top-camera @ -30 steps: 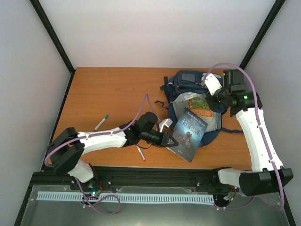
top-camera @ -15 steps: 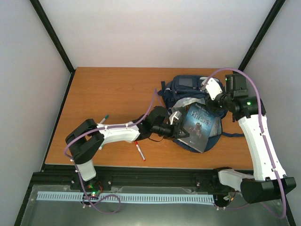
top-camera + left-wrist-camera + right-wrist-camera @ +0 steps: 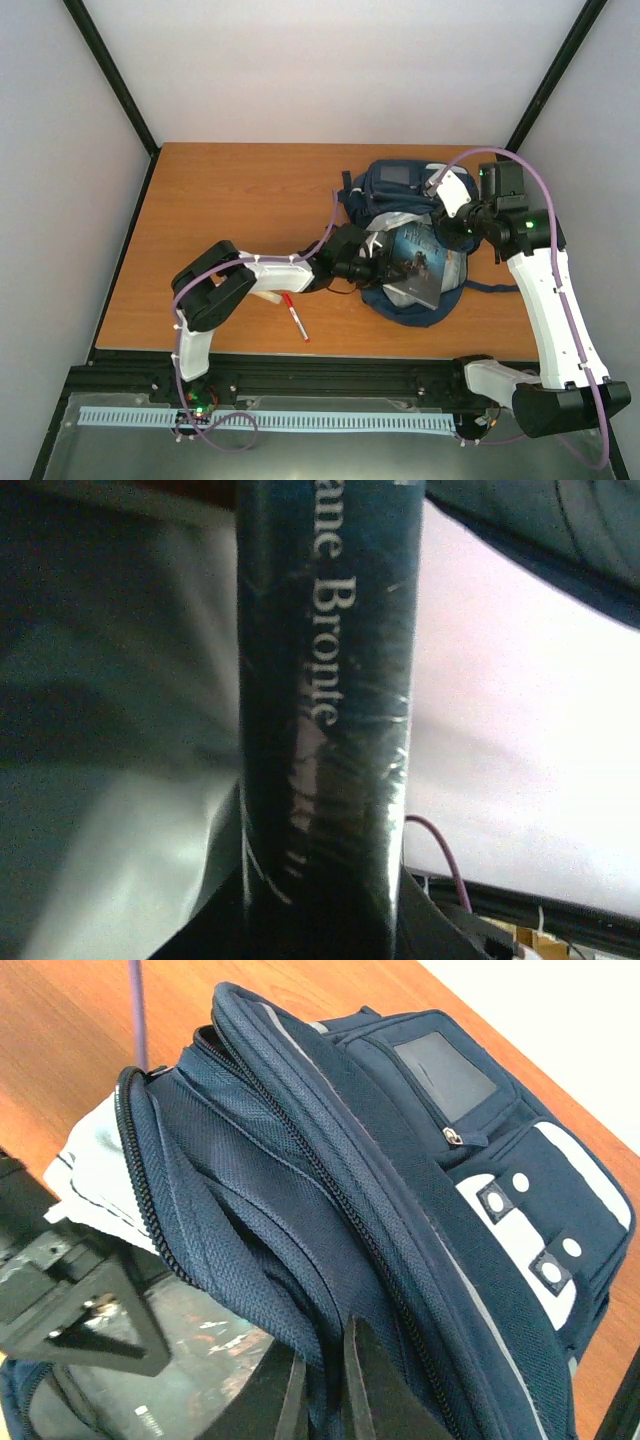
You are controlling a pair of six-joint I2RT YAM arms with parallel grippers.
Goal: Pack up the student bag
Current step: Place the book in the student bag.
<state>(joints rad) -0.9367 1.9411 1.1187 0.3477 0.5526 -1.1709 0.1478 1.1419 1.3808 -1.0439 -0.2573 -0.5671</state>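
The backpack (image 3: 395, 180) lies on the right half of the table (image 3: 230, 200), pockets toward the far edge, mouth open toward the left arm. The right gripper (image 3: 322, 1365) is closed to a narrow pinch on the navy upper flap and holds the mouth up. The left gripper (image 3: 372, 268) is clamped on a dark book (image 3: 425, 262); its wrist view is filled by the spine. The book projects rightward from this gripper and sits partly inside the mouth, cover up, its long axis angled from far-right to near-left. The left arm is the nearer one to the opening, so insertion probably calls for a further push to the right, under the raised flap. A pen (image 3: 297, 324) lies apart, near the front edge.
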